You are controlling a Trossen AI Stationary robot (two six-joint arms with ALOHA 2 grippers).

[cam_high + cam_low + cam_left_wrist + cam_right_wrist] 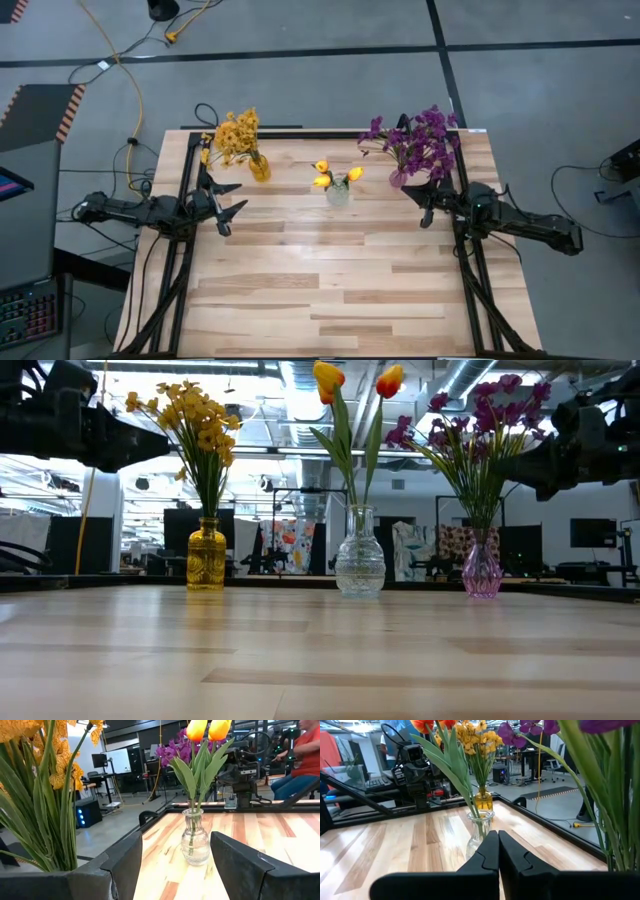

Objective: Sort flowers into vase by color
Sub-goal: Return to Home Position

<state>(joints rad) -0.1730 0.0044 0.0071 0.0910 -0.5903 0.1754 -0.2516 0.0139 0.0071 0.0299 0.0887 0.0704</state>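
Three vases stand in a row along the table's far edge, all filled: yellow clusters (236, 133) in the amber vase (259, 167), tulips (335, 175) in the clear vase (338, 192), purple blooms (420, 135) in the pink vase (398, 178). Sorting looks done. Left gripper (236, 200) is beside the amber vase, jaws partly open, empty. Right gripper (498, 837) is beside the pink vase, jaws closed on nothing. For homing, draw each arm straight back off the stems. The right one sits under overhanging blooms, so clear those slowly.

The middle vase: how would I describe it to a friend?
On the wooden table, three vases stand in a row along the far edge. The clear glass vase in the middle holds orange-yellow tulips, unlike the amber vase and pink vase beside it.
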